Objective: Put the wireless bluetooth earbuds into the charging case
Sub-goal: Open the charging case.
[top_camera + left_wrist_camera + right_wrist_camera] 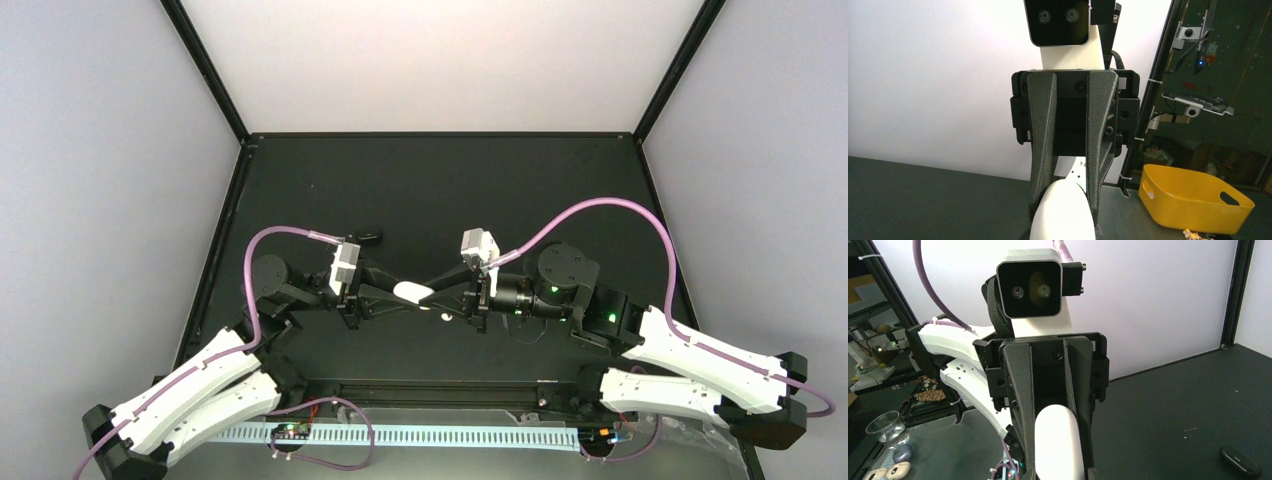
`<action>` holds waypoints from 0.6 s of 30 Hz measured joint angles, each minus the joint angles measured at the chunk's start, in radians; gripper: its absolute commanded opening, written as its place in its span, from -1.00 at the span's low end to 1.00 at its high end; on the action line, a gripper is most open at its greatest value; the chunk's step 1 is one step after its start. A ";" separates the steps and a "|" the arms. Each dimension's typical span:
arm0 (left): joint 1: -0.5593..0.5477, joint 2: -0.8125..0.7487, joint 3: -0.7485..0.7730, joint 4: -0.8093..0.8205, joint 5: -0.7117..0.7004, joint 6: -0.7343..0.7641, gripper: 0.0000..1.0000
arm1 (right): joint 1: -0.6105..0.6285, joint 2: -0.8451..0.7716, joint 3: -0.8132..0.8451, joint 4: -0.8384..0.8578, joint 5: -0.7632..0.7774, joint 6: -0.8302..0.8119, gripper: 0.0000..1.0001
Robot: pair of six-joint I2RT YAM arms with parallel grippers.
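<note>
Black bench (pixel 440 180) in a white-walled cell (pixel 440 60), black frame posts (pixel 205 70) at the corners. Both arms reach in and meet nose to nose at mid-bench.

- left hand (pixel 398 293): fingers together, clamped on one end of the white charging case (pixel 415 292). The right wrist view looks straight at it, with a finger (pixel 1018 410) pressed on each side of the rounded white body.
- right hand (pixel 445 298): narrow gap, closed on the case's other end. In the left wrist view, white fills the space between its fingers (pixel 1044 150).
- The case hangs between the two hands, long axis along the line joining them, seemingly off the surface.

earbuds: too small to make out in any view. A white speck (pixel 440 312) sits just under the right hand's tips; can't tell what it is. A white bit with dark dots (pixel 1077 171) sits between the right fingers, just behind the case's rounded end; can't tell if it belongs to the case.

Around:
- A black oval pod (pixel 1240 461) lies on the bench behind the left hand, well apart from the case.
- Purple cables (pixel 600 205) loop over both wrists.
- Off the bench there's a yellow bin (pixel 1193 197) on the right side.
- On the left side are a glass cup (pixel 885 429) and a few small pale pods (pixel 895 469), blurry.

In the way: both hands' fingers cover the case's sides, and each wrist view gets only a rounded end. Can't tell whether the lid is up or down.
</note>
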 measured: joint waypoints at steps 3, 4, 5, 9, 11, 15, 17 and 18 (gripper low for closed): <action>0.000 -0.005 0.000 -0.001 0.000 -0.001 -0.81 | 0.000 0.000 0.000 0.003 -0.006 -0.002 -0.78; 0.000 -0.006 0.000 -0.001 0.000 -0.002 -0.74 | 0.000 0.000 0.000 0.005 -0.009 -0.005 -0.79; 0.000 -0.007 0.000 -0.001 -0.001 -0.002 -0.65 | 0.000 0.000 0.000 0.005 -0.010 -0.004 -0.80; -0.001 -0.006 0.000 0.000 -0.002 -0.006 -0.42 | 0.000 -0.001 0.000 0.008 -0.010 -0.004 -0.81; -0.001 -0.006 0.000 0.003 -0.003 -0.007 -0.28 | 0.000 -0.002 -0.001 0.010 -0.010 -0.003 -0.81; -0.001 -0.006 -0.005 0.014 -0.013 -0.021 -0.10 | 0.000 -0.009 -0.018 0.029 -0.007 0.004 -0.81; -0.001 -0.005 -0.011 0.017 -0.016 -0.027 -0.08 | 0.000 -0.016 -0.029 0.038 -0.006 0.007 -0.81; -0.001 -0.004 -0.014 0.018 -0.018 -0.030 -0.08 | 0.000 -0.018 -0.032 0.042 -0.006 0.008 -0.81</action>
